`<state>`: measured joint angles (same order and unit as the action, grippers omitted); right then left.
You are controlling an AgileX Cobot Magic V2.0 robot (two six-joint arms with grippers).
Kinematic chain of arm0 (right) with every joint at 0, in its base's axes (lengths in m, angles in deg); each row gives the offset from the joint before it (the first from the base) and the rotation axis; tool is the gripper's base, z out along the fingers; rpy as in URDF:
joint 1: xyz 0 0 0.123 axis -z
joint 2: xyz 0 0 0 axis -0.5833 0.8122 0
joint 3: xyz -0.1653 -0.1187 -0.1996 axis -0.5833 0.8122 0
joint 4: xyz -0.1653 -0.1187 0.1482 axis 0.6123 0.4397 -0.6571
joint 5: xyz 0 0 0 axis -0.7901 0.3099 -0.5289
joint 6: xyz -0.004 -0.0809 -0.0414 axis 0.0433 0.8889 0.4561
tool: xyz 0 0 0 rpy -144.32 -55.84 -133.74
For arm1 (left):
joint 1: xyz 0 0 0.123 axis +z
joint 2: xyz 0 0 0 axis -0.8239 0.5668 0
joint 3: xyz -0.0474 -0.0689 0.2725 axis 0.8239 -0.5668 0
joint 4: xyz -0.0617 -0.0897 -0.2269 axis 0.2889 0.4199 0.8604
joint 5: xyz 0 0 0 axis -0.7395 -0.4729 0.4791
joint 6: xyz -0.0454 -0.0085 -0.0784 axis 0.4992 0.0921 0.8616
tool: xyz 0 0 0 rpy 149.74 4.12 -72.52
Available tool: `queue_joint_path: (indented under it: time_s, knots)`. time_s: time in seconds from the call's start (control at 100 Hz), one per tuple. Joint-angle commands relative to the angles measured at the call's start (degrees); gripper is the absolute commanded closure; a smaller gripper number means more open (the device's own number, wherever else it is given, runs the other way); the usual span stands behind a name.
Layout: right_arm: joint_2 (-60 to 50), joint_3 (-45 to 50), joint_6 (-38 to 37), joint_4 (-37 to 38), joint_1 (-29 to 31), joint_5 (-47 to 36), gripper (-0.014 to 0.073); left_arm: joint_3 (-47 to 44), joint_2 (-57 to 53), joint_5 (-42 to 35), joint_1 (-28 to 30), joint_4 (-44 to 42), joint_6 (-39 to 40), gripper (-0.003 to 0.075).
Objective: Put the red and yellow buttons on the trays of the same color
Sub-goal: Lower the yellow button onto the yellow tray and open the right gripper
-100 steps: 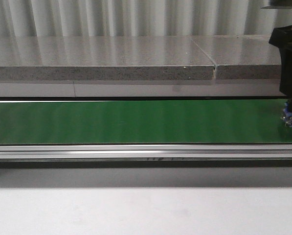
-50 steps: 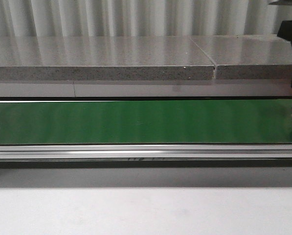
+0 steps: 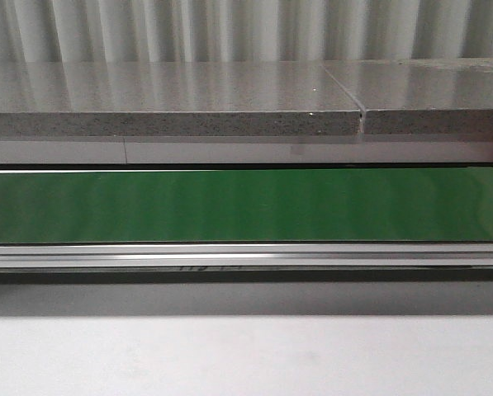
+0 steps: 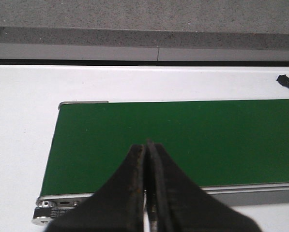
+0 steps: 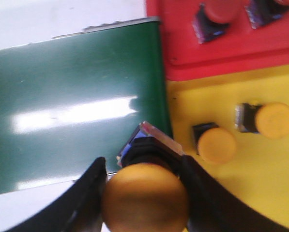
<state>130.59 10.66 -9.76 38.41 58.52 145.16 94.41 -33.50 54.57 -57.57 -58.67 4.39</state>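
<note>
Right, round glossy yellow button [image 5: 145, 199] in right tool [image 5: 143, 193]

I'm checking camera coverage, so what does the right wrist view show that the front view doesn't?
Only the right wrist view shows the right end effector shut on a yellow button, the red tray holding two red buttons, and the yellow tray with two yellow buttons lying in it. Only the front view shows the grey stone ledge and the corrugated wall behind the belt; neither arm appears there. Both show the green belt, which carries no buttons.
</note>
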Motion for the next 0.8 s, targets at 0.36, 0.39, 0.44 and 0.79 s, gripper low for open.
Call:
queue_joint_path:
  time_s: [0.36, 0.39, 0.44, 0.79]
  knots:
    - [-2.18, 4.67, -4.37, -0.19, 16.29, -8.15, 0.0484, 1.55, 0.00, -4.12, -0.41, 0.86, -0.12, 0.0740]
    - [-2.18, 5.00, -4.37, -0.19, 16.37, -8.29, 0.0484, 1.55, 0.00, -4.12, -0.41, 0.86, -0.12, 0.0740]
    - [-2.18, 5.71, -4.37, 0.33, 16.37, -8.62, 0.0484, 1.55, 0.00, -4.12, -0.41, 0.86, -0.12, 0.0740]
    - [-2.18, 10.93, -5.45, 3.39, 18.06, -13.40, 0.0484, 1.55, 0.00, -4.12, -0.41, 0.86, -0.12, 0.0740]
